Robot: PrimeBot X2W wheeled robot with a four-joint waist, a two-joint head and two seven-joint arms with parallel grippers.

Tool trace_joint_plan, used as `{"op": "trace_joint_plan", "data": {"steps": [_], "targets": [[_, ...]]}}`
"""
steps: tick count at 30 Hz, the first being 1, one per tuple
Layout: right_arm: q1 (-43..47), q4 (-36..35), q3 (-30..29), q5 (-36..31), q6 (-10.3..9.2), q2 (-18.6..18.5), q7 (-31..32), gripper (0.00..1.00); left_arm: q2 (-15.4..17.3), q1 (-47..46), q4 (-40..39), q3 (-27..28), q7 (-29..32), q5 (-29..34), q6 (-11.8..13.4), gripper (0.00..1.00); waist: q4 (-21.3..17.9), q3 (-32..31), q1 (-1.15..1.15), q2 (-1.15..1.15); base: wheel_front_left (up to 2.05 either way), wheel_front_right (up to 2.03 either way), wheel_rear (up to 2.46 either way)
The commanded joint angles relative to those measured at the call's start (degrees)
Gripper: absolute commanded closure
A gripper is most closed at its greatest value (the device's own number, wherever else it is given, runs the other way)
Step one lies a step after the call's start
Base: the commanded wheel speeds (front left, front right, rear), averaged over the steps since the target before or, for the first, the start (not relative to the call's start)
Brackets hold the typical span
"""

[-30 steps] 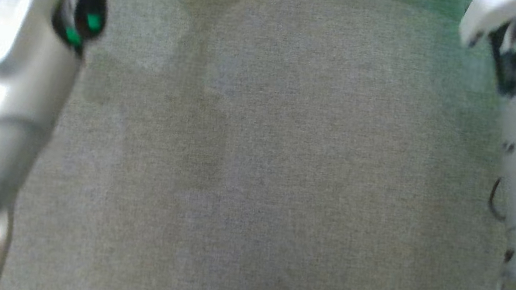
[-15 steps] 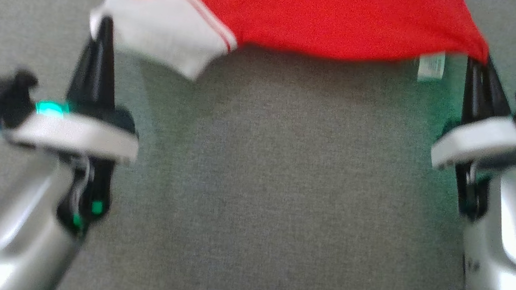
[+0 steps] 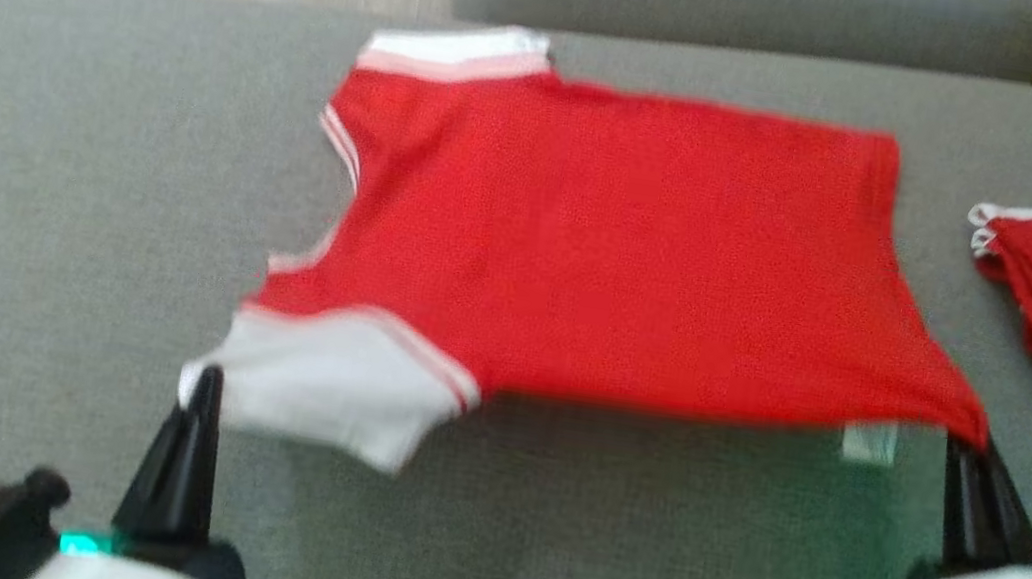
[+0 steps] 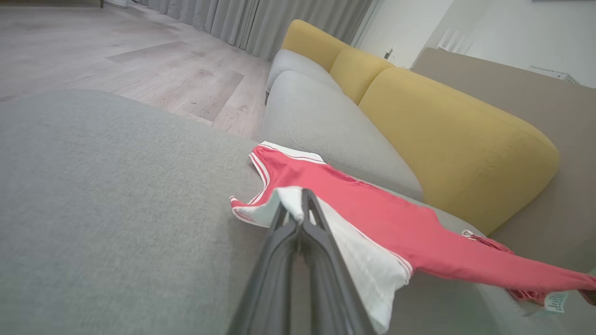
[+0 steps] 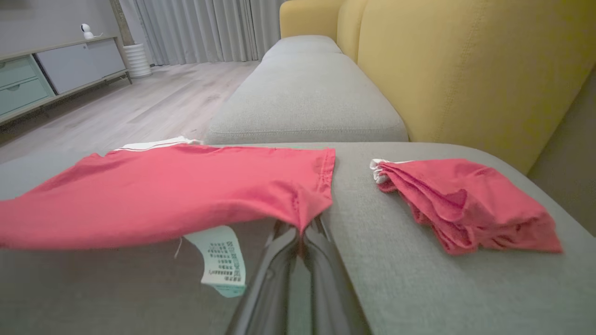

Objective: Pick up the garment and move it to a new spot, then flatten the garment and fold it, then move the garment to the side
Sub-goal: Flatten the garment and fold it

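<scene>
While the red garment (image 3: 603,241) lies spread on the grey sofa seat (image 3: 69,166), you have 2 end effectors clenched on its near edge; the left end effector (image 3: 208,380) grips the white sleeve (image 3: 329,395); the right end effector (image 3: 966,452) grips the hem corner (image 3: 948,413) by the label (image 3: 868,443).

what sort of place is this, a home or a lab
Most likely a home living room: a sofa with yellow back cushions, floor-length grey curtains, and a low drawer cabinet on a wood floor. The red garment rests partly on a grey upholstered seat.
</scene>
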Motion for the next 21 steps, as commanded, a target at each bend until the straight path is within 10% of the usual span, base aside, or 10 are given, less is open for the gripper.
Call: {"op": "trace_joint_plan", "data": {"steps": [1,9,21], "targets": [[2.16,-5.45,0.88,0.77,-0.04,-0.29,1.5,1.0,2.29,0.51,-4.28,1.42,0.76,0.65,1.33,1.0,0.58,-2.66,0.02,0.0,0.0,0.0,0.0],[13.14,-13.97,0.26,1.85,-0.04,-0.28,9.0,1.0,5.81,8.05,-11.6,-1.05,5.22,0.14,4.82,1.0,0.75,-5.03,0.02,0.0,0.0,0.0,0.0],[8.11,-2.76,1.74,0.54,-0.04,-0.27,13.24,1.0,1.31,2.82,-1.19,-3.42,5.65,-1.83,0.37,1.0,0.62,-3.97,0.02,0.0,0.0,0.0,0.0]]}}
